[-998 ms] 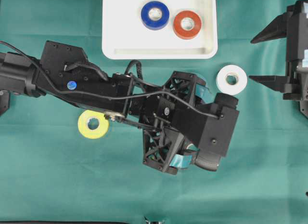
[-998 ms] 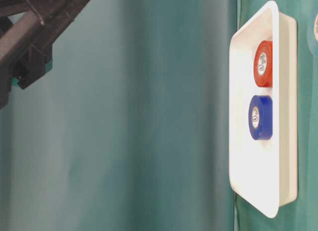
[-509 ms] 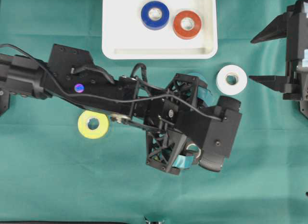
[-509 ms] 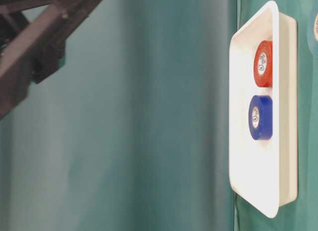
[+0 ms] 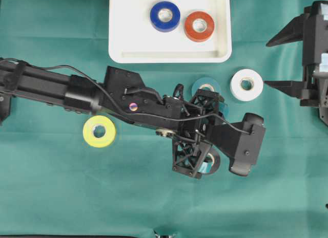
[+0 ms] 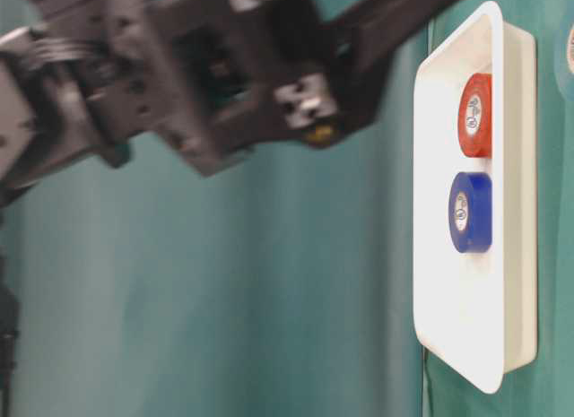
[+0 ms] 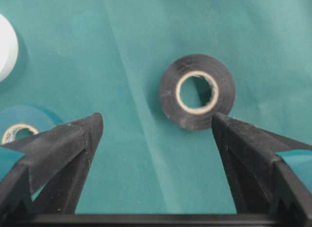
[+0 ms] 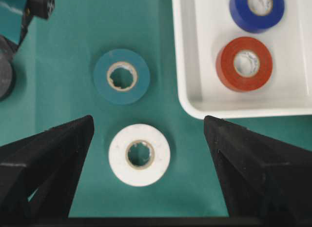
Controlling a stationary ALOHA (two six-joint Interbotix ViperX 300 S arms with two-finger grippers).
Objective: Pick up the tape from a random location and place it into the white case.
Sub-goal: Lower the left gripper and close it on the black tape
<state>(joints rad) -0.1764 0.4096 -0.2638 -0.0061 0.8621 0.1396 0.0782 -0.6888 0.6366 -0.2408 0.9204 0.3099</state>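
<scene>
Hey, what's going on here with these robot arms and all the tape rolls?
The robot is sorting tape into the white case, which already holds a blue roll and a red roll. The left end effector is open, with a black roll on the cloth between its fingers, not gripped. The right end effector is open by the white roll. Teal and yellow rolls lie outside.

a teal-green cloth (image 5: pixel 61 192) covers the whole work surface, edge to edge in the overhead view. faint creases run across it, one showing as a slanting line in the left wrist view. the light is even and soft, with dim shadows. no wall, floor or window can be made out.
</scene>
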